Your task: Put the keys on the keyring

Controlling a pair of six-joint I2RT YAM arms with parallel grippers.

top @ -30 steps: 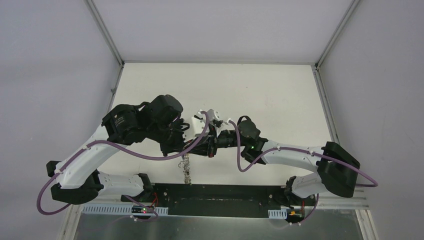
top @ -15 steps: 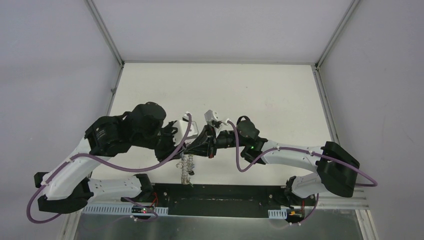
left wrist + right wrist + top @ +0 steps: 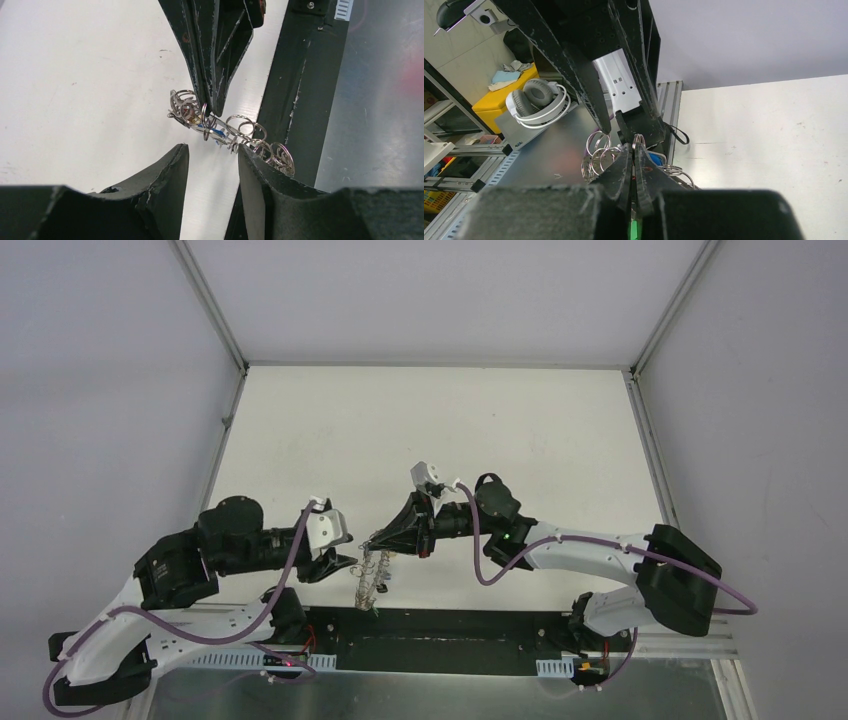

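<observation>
The right gripper is clenched on the keyring; the left gripper, released, stands just beside the keyring.

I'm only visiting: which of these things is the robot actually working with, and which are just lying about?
Part of the job:
- silvery metal keyring of wire loops, pinched in the shut right gripper
- small blue piece among the loops, probably a key
- open left gripper, close by

Just lying about:
- white-and-grey headphones
- yellow box next to them
- pale blue cloth
</observation>
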